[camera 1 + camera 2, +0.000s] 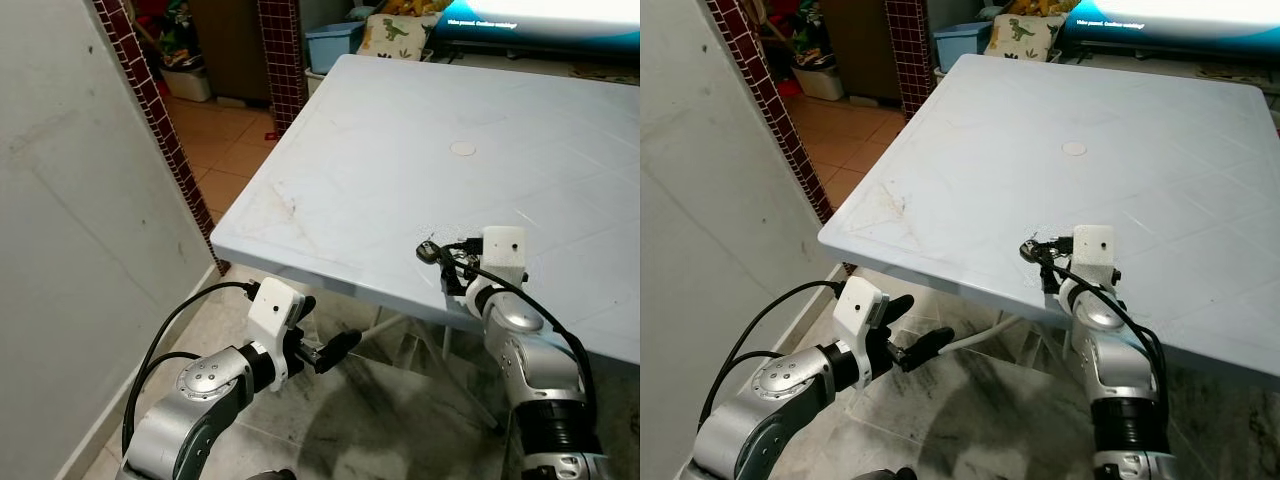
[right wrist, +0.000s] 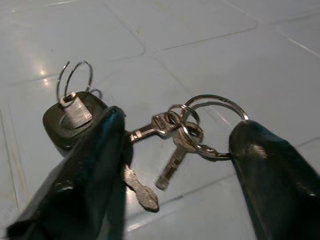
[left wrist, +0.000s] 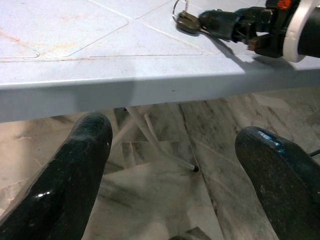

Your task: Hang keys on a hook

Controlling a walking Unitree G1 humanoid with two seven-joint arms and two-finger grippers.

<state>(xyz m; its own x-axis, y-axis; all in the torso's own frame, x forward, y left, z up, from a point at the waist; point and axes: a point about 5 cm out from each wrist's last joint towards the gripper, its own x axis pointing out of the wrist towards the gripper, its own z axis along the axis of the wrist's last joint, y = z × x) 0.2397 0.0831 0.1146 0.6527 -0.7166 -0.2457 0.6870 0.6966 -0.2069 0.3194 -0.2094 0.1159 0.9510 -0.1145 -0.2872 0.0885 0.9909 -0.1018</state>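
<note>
A bunch of keys (image 2: 172,131) with a black fob (image 2: 62,122) and metal rings lies on the pale blue table (image 1: 400,150), close to its front edge. My right gripper (image 2: 180,127) is low over the table with its fingers open on either side of the keys. One finger (image 2: 95,170) covers part of the fob, while the other finger (image 2: 270,175) overlaps the edge of the big ring. In the eye views the keys (image 1: 430,249) lie just ahead of the right gripper (image 1: 447,263). My left gripper (image 1: 325,330) is open below the table's edge, holding nothing.
A grey wall (image 1: 70,230) stands close on the left, ending in a dark red tiled column (image 1: 150,110). A blue bin (image 1: 335,45) and other household items sit beyond the table's far corner. White table legs (image 3: 150,135) stand on the marbled floor (image 3: 165,190) under the table.
</note>
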